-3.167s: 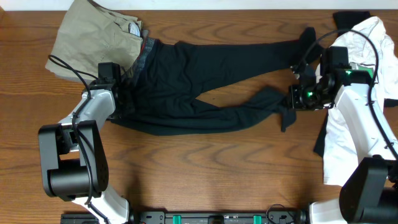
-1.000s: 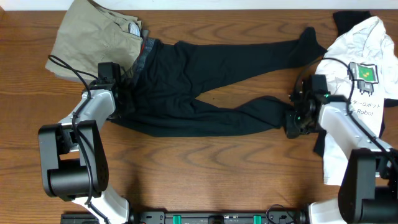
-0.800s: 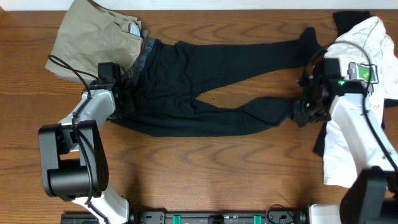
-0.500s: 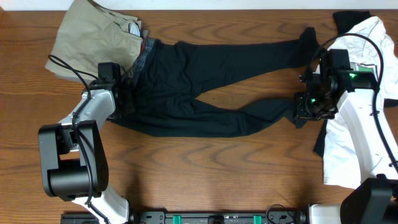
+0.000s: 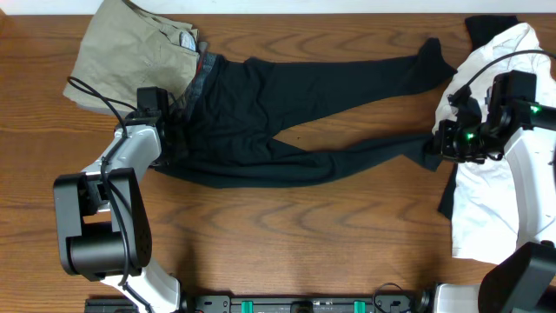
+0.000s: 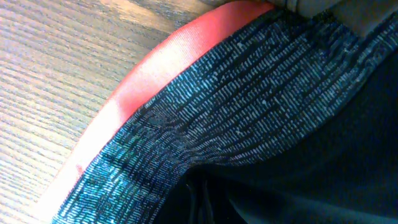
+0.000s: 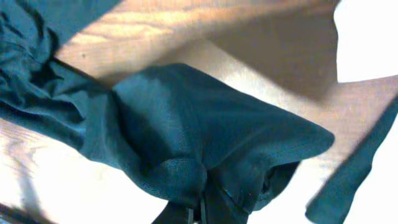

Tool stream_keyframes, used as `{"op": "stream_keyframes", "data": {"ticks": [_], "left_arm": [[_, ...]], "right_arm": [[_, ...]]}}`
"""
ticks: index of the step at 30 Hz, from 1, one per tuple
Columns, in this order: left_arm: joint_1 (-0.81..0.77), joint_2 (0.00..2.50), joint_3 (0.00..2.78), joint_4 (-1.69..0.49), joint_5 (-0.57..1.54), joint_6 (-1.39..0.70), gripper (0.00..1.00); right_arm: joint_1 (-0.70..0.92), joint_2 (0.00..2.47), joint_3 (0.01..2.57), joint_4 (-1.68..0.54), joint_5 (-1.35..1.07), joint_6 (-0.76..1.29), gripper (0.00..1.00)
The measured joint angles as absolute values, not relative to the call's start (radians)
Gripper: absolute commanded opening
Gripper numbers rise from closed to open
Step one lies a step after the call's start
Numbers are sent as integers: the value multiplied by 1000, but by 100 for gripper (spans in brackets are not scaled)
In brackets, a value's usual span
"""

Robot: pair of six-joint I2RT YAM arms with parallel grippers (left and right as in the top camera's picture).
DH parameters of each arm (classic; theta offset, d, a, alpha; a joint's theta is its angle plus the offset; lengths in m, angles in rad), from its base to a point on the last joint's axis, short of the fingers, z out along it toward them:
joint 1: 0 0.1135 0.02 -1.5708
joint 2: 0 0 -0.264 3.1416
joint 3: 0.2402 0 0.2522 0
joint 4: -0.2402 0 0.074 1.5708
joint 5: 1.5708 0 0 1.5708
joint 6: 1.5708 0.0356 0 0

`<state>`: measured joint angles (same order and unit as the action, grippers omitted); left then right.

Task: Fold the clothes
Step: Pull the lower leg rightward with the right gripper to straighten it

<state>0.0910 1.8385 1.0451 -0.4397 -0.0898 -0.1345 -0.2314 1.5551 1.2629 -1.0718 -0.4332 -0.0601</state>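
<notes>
The clothes, long black trousers (image 5: 287, 104), lie spread across the table with the waist at the left and both legs running right. My left gripper (image 5: 174, 135) sits at the waist's near edge, shut on the fabric. The left wrist view is filled by the grey waistband (image 6: 236, 106), its red-orange edge (image 6: 161, 68) and black cloth below; its fingers are hidden. My right gripper (image 5: 441, 149) is shut on the end of the nearer leg, whose bunched cuff (image 7: 205, 137) hangs from the right gripper (image 7: 198, 214). The far leg ends at the back right (image 5: 430, 52).
Khaki-beige trousers (image 5: 130, 52) lie at the back left, touching the waistband. A white T-shirt (image 5: 495, 200) with a print covers the right edge under my right arm and shows in the wrist view as a white T-shirt (image 7: 373, 37). A dark cloth (image 5: 486, 22) lies at the back right corner.
My right gripper has moved to the right and slightly back with the nearer leg's end, drawing that leg out longer and straighter. The left arm has stayed still.
</notes>
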Motion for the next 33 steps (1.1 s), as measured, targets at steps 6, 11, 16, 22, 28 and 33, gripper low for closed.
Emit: {"op": "stream_keyframes", "data": {"ticks": [6,11,16,22,28,33], "left_arm": [[91,1839,1045,-440,-90,-135,6],[91,1839,1045,-440,-90,-134,6],[91,1839,1045,-439,-90,-135,6],[91,1839,1045,-439,-90,-135,6],[91,1839,1045,-438,-90,-135,6],[91,1839,1045,-438,-90,-135,6]], "right_arm": [[-231,1555,1263,-963,-428,-122,1],[-224,1555,1263,-826,-308,-191,0],[-209,1555,1264,-684,-192,-276,1],[-210,1555,1264,-680,-144,-339,1],[-210,1555,1261,-757,-97,-355,1],[-210,1555,1238,-801,-60,-329,1]]}}
